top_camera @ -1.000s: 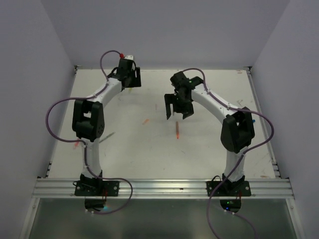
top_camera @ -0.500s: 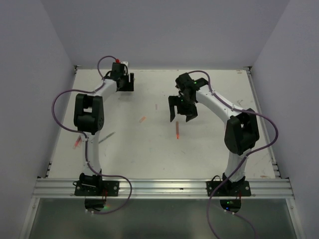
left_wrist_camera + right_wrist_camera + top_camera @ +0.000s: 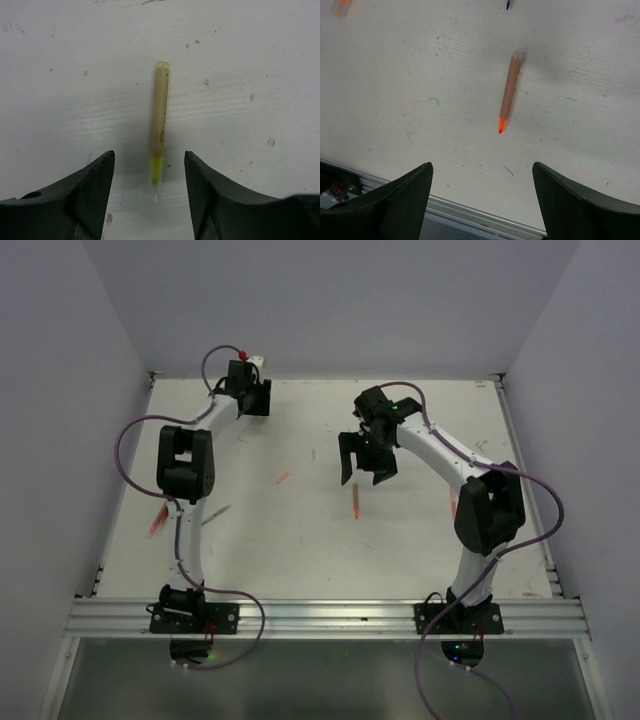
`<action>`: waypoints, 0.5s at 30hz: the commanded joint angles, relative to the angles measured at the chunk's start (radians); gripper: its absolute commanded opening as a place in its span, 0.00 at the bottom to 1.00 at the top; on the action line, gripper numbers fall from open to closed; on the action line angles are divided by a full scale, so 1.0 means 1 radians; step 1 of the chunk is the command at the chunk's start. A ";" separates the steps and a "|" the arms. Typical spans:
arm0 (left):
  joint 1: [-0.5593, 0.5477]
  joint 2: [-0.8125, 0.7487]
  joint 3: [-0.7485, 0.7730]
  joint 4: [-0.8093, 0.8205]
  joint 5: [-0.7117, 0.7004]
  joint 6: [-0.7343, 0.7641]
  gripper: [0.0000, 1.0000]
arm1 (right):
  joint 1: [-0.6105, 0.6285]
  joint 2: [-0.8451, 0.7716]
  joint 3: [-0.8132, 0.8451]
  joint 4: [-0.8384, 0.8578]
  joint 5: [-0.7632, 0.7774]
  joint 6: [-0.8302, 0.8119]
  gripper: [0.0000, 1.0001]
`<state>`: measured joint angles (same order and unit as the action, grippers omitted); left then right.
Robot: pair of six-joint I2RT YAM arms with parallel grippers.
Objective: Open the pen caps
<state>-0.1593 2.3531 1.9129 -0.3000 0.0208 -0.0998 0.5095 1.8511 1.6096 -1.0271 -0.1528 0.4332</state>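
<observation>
Both stand wide open and empty: the left pincer (image 3: 148,164) straddles a yellow-tipped pen (image 3: 160,115) lying on the bench (image 3: 260,75); the right pincer (image 3: 481,170) hovers above an orange-tipped pen (image 3: 509,90) (nib bare), and a pale-orange cap (image 3: 341,7) lies well apart, off to its left.

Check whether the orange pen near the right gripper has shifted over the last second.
No. The orange pen keeps the same spot and angle relative to the front rail in the top view.

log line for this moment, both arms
left gripper open over yellow-tipped pen | right gripper open near orange-tipped pen | nothing held
</observation>
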 commanded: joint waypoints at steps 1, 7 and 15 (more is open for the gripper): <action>0.004 0.012 -0.009 0.019 0.027 0.023 0.58 | -0.003 -0.053 0.007 0.004 -0.019 -0.004 0.84; 0.004 0.024 -0.034 0.029 0.014 0.038 0.40 | -0.002 -0.046 0.007 0.015 -0.030 -0.001 0.84; 0.004 0.064 -0.009 0.022 0.018 0.045 0.22 | -0.003 -0.044 0.006 0.013 -0.028 -0.004 0.84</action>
<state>-0.1593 2.3875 1.8858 -0.2821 0.0296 -0.0826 0.5095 1.8454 1.6096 -1.0237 -0.1562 0.4332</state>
